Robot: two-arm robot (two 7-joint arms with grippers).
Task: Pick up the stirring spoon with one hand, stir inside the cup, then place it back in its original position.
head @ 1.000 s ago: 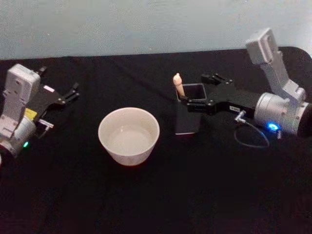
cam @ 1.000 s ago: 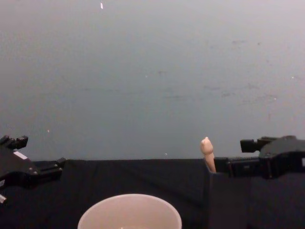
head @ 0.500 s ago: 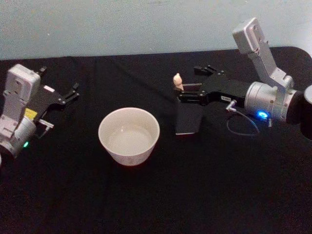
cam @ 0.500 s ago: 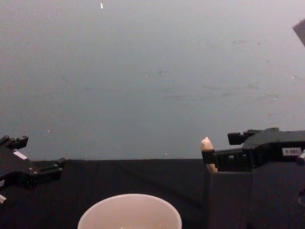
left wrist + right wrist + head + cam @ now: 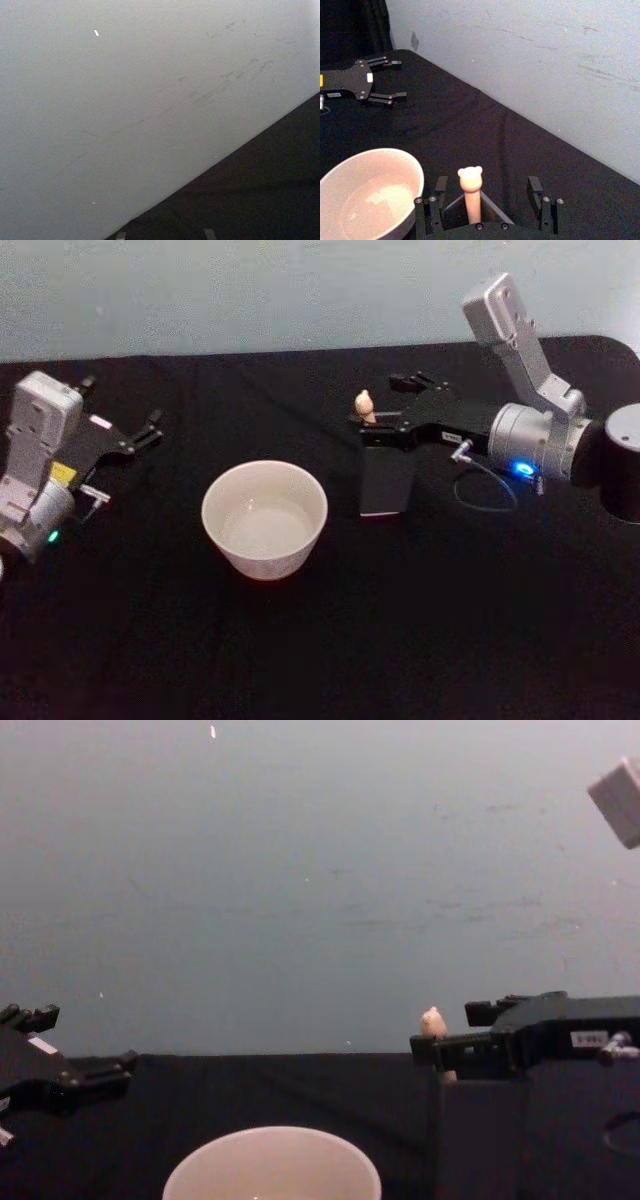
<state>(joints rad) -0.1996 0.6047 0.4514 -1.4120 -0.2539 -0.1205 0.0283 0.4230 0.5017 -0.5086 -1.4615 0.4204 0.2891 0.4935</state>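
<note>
Beige-handled stirring spoon (image 5: pixel 470 192) stands upright in the dark holder box (image 5: pixel 388 485), at two o'clock from the cup (image 5: pixel 264 518); the right gripper (image 5: pixel 487 182) brackets the handle with jaws wide, neither finger touching, looking lined up for a pinch below the knob; the box rim just beneath seems the likeliest snag; left gripper (image 5: pixel 135 435) sits parked, fingers spread, at ten o'clock, well apart.

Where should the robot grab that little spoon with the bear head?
Grab the stirring spoon on its pale handle, just under the knobbed top, pinching it from two sides. It stands upright in the dark holder with just that part sticking out, so the open right gripper should probably then lift straight up.
</note>
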